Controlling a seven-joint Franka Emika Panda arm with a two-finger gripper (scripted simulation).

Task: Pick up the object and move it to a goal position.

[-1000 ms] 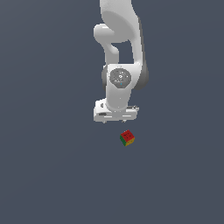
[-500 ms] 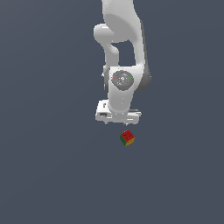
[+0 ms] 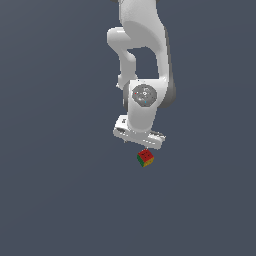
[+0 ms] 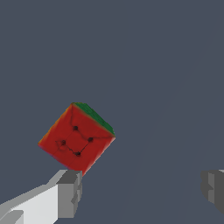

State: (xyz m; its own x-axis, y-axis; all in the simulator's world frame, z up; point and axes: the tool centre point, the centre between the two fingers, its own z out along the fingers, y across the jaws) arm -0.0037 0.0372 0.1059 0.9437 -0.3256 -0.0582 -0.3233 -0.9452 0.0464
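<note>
Grey fingertip pads [image 4: 70, 192] sit nearest the wrist camera, one on a white finger at one side of the frame, the other [image 4: 214, 190] at the opposite edge, with a wide bare gap between them. Gripper [image 4: 142, 192] spread wide, nothing between the fingers.

Just past the nearer pad: the cube [image 4: 77, 136]. Red face toward the wrist camera, four dark dots joined by thin lines in a rough square. A green face shows along one slanted edge. Cube sits rotated relative to the fingers, one corner pointing at the pad and very close to it; contact cannot be judged. It lies off to one side of the gap, not centred between the pads.

Exterior view: the cube [image 3: 145, 158] rests on the dark grey floor [image 3: 60, 200], red on top, green and a yellow-orange face on the sides. The gripper [image 3: 139, 143] hangs above and behind it, its white crossbar tilted slightly, lower toward the exterior view's right. The fingers themselves are too small to make out here.

Behind and above, the white arm [image 3: 142, 55] rises out of frame, a round grey-capped joint [image 3: 144, 95] facing the camera.
</note>
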